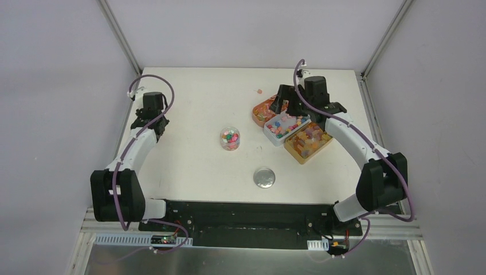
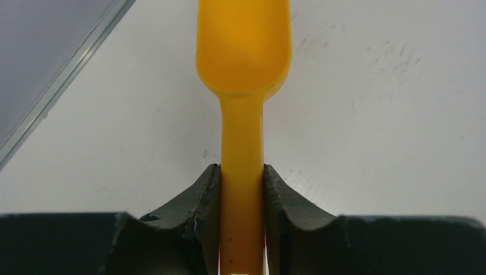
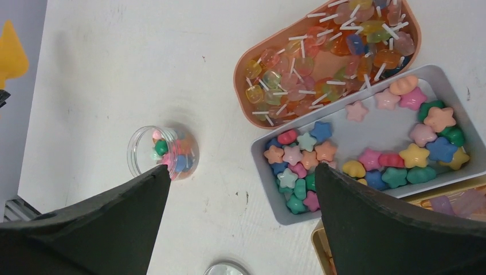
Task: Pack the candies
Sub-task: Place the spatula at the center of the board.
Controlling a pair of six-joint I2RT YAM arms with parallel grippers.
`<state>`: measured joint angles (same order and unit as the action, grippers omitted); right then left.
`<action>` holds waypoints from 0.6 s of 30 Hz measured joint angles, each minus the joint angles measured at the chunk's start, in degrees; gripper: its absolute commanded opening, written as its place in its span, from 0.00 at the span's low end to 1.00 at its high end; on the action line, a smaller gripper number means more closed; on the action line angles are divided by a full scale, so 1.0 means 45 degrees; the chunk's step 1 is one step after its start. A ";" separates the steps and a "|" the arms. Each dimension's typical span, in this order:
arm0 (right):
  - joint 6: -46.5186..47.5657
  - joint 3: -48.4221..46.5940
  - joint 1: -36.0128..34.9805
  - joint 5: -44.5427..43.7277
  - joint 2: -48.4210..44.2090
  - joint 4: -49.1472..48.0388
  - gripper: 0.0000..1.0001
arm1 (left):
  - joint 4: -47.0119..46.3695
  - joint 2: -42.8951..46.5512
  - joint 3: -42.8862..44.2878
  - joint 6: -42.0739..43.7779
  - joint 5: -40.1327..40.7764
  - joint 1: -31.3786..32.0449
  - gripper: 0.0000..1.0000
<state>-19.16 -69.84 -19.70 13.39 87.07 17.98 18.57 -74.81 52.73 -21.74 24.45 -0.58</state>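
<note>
Orange scoop in left end effector

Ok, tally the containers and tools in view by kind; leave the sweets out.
Trays: 3 (pink tray, grey tray, amber tray)
Jars: 1 (clear jar)
Lids: 1 (silver lid)
Scoops: 1 (orange scoop, held by the left gripper)
Total: 6

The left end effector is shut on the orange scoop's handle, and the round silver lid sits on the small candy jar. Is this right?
Not fully. The left end effector is shut on the orange scoop's handle, but the round silver lid lies on the table, apart from the small candy jar, which stands open. The top external view shows it.
</note>
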 measured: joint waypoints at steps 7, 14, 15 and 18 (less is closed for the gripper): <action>0.0126 0.0107 -0.1146 -0.1030 -0.0602 0.0520 1.00 | -0.0427 -0.1224 -0.0102 -0.1967 0.0520 -0.0053 0.00; 0.0384 0.1185 -0.3818 -0.2025 -0.1681 0.0539 1.00 | -0.0529 -0.2283 -0.0325 -0.3118 0.0554 -0.0053 0.05; 0.0408 0.1438 -0.3968 -0.2069 -0.1836 0.0505 1.00 | -0.0529 -0.2356 -0.0384 -0.3269 0.0554 -0.0053 0.07; 0.0622 0.2254 -0.4061 -0.2123 -0.2161 0.0311 1.00 | -0.0539 -0.2448 -0.0559 -0.3604 0.0520 -0.0053 0.16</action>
<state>-16.36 -59.70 -37.98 3.84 77.34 19.38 16.14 -85.82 50.22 -37.95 26.79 -0.82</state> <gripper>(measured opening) 0.996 0.273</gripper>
